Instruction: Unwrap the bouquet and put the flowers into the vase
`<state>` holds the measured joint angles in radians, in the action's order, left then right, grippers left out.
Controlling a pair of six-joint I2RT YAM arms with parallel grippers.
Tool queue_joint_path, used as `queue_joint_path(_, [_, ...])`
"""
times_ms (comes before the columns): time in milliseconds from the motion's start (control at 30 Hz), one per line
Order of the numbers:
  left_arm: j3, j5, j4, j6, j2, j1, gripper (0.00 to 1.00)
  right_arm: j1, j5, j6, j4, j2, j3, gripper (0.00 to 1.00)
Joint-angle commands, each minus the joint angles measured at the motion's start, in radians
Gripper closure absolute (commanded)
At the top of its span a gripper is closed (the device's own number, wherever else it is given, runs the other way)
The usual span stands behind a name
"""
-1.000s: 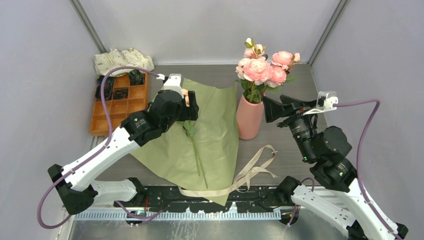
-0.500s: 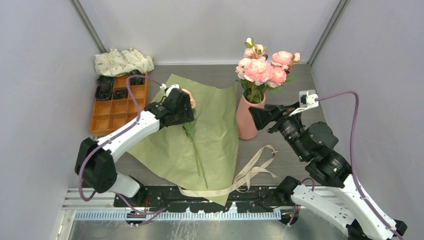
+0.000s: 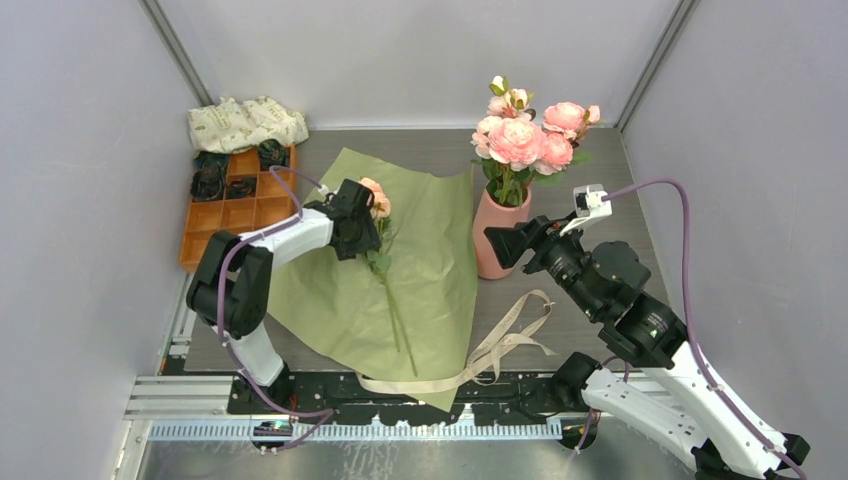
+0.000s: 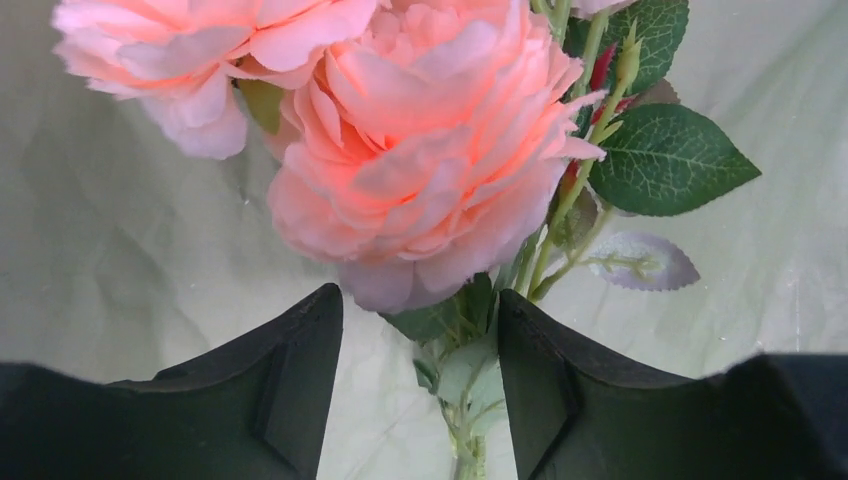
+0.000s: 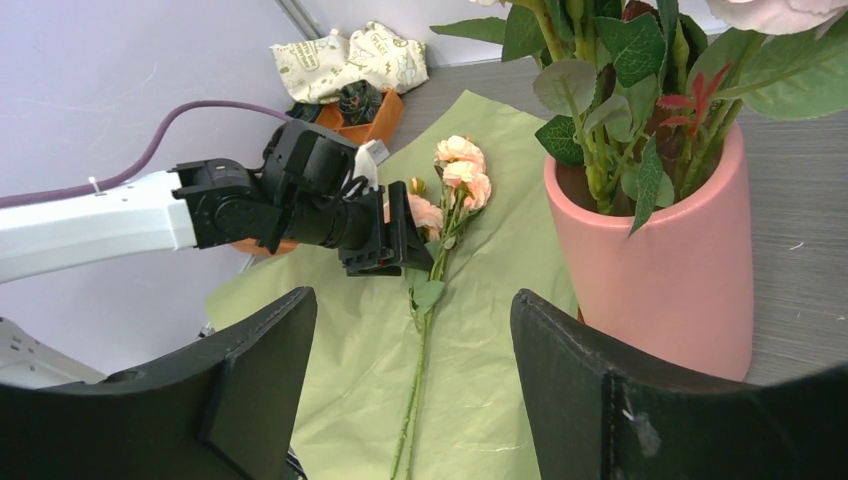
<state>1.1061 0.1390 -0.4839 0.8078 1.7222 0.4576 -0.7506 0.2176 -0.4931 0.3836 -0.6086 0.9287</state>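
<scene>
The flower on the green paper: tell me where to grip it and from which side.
Grip the flower by its stem just under the blooms, coming from above with jaws across it, as the left gripper sits now. It lies flat on the paper, and the stem is firm while petals would likely crush.

Bright, even overhead light; shadows faint and soft. In the left wrist view the peach bloom (image 4: 420, 170), at 12 o'clock, glows washed-out, slightly soft.
</scene>
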Motion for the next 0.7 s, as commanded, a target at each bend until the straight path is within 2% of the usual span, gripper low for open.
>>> queue_joint_path(0, [0.026, -0.025, 0.07, 0.011, 0.04, -0.003, 0.44, 0.001, -0.007, -0.012, -0.031, 0.001, 0.005, 0.24])
queue_joint_path(200, [0.033, -0.03, 0.077, 0.014, 0.074, -0.008, 0.59, 0.002, -0.003, -0.019, -0.03, -0.009, -0.003, 0.25])
queue_joint_path(433, [0.017, -0.007, 0.068, 0.005, 0.033, -0.007, 0.86, 0.002, -0.008, -0.034, -0.043, -0.023, -0.013, 0.27])
queue_joint_path(500, [0.014, 0.006, 0.06, 0.001, 0.007, -0.007, 0.9, 0.002, -0.012, -0.038, -0.044, -0.022, -0.013, 0.27])
queue_joint_path(667, [-0.023, 0.02, 0.093, -0.011, -0.135, -0.007, 0.92, 0.002, -0.009, -0.035, -0.041, -0.006, -0.015, 0.27])
